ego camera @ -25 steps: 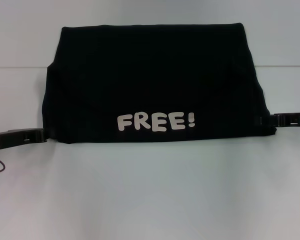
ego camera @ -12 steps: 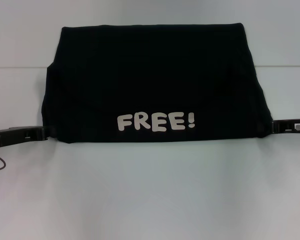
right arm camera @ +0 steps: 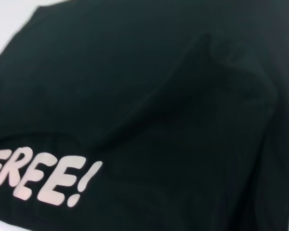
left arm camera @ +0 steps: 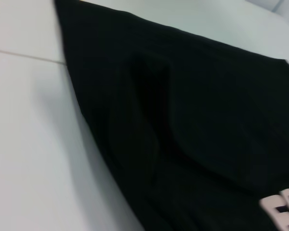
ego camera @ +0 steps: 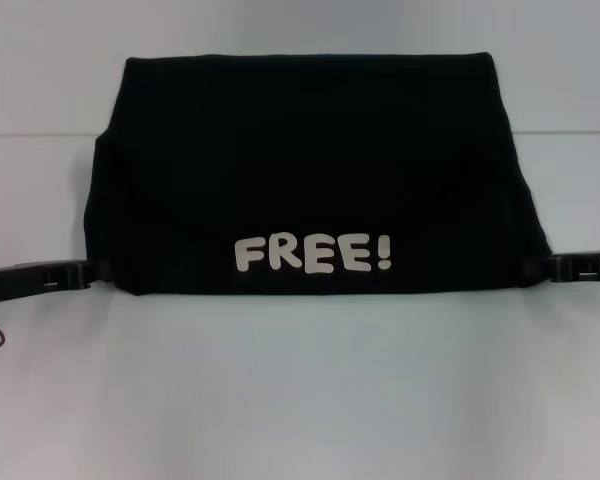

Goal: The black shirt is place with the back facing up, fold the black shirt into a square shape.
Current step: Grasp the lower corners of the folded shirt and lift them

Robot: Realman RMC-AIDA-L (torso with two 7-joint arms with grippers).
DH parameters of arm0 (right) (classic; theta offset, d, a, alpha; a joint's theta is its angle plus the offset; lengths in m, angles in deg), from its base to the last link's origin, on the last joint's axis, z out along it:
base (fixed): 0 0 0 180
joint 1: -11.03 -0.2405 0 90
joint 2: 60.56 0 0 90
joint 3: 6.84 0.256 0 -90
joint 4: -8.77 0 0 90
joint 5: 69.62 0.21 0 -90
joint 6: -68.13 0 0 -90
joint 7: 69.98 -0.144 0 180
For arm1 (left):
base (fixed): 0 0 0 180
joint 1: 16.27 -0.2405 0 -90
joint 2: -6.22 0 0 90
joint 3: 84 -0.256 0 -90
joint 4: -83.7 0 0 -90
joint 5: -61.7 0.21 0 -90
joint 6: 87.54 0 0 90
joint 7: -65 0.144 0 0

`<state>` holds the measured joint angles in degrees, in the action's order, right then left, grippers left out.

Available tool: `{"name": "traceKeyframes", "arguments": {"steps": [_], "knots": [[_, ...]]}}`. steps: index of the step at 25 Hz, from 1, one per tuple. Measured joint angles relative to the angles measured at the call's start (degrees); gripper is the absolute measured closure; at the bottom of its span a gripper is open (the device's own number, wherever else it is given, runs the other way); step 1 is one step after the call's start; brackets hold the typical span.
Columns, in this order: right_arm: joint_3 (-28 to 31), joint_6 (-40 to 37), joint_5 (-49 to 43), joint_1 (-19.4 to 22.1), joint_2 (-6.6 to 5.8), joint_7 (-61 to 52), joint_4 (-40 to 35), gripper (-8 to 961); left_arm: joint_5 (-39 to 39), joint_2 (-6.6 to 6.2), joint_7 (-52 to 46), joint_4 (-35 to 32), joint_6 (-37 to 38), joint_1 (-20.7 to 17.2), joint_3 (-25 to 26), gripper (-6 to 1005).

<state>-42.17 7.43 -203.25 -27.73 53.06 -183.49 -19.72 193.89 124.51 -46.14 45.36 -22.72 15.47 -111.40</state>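
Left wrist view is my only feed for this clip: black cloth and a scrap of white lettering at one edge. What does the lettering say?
Observer: In the head view the lettering reads "FREE!", along the near edge of the black shirt.
Operator: Where are the arms?
Observer: The left gripper is at the shirt's near left corner and the right gripper is at its near right corner, both low over the table.
Operator: Is it a square yet?
Observer: No. From the head view it lies as a band, clearly wider than it is deep.
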Motion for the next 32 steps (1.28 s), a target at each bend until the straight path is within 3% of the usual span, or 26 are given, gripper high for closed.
{"name": "traceKeyframes", "arguments": {"steps": [8, 16, 23, 32], "knots": [[1.68, -16.9, 4.53, 7.98, -0.66, 3.06, -7.31, 933, 0.04, -0.24, -3.38, -9.45, 22.78, -4.44, 2.34, 979], [3.43, -29.52, 4.38, 15.5, -1.25, 8.97, -10.98, 933, 7.16, -1.23, -2.91, -11.15, 37.12, -5.41, 8.83, 978], [4.12, -36.14, 4.19, 20.66, -2.03, 14.65, -11.28, 933, 11.28, -1.5, -1.62, -11.15, 46.96, -6.25, 9.25, 979], [8.41, -41.94, 1.76, 24.13, -2.44, 18.11, -11.13, 933, 13.63, -0.98, 0.29, -10.89, 50.35, -8.06, 9.95, 980]]}}
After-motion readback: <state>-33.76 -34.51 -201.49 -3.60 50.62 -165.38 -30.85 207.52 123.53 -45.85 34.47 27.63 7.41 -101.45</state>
